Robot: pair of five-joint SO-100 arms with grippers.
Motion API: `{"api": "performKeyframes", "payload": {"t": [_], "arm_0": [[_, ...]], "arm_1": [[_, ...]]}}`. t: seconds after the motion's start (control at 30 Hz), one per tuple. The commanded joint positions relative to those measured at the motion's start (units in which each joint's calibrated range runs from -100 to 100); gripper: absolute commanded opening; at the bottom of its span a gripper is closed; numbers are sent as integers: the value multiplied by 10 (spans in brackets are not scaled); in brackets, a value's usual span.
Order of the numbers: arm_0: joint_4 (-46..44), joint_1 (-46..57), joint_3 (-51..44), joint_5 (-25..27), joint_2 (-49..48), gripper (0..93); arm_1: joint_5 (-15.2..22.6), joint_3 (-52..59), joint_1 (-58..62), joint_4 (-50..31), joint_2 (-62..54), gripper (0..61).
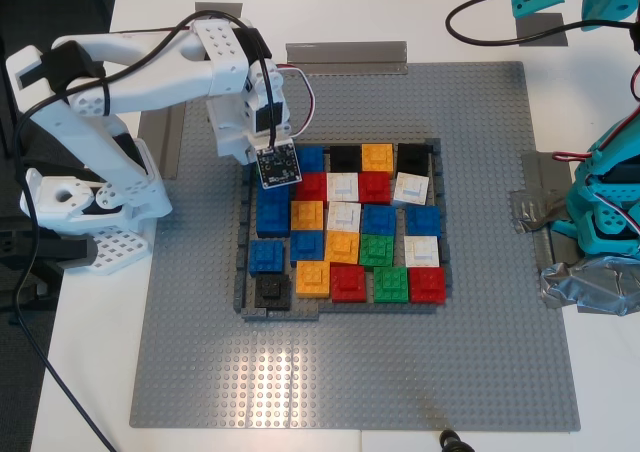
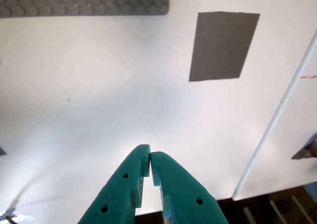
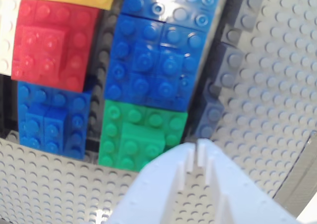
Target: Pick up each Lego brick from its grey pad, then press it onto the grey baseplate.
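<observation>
Two grippers show. Nearest in the exterior view lies the large square mid-grey studded baseplate (image 1: 350, 372), bearing a low frame of thin dark grey bricks (image 1: 243, 272) packed with small square studded Lego bricks (image 1: 345, 247) in blue, red, green, orange, white and black. My white second gripper (image 3: 198, 152) hovers over the frame's far corner beside a green brick (image 3: 138, 135), tips pressed together, holding nothing. Beyond the baseplate, my teal first gripper (image 2: 149, 159) hangs over the white tabletop (image 2: 124, 100), fingers (image 2: 173, 177) touching, near a flat dark grey rectangular pad (image 2: 223, 45).
</observation>
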Motion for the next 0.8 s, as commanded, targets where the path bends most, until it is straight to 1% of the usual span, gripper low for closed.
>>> {"api": "performKeyframes", "payload": {"t": [0.0,0.77], "arm_0": [[4,0,-31,0,-26,0],[4,-1,-28,0,-26,0]], "arm_1": [[2,-38,7,-19,0,2],[16,-63,73,-123,-20,2]]}}
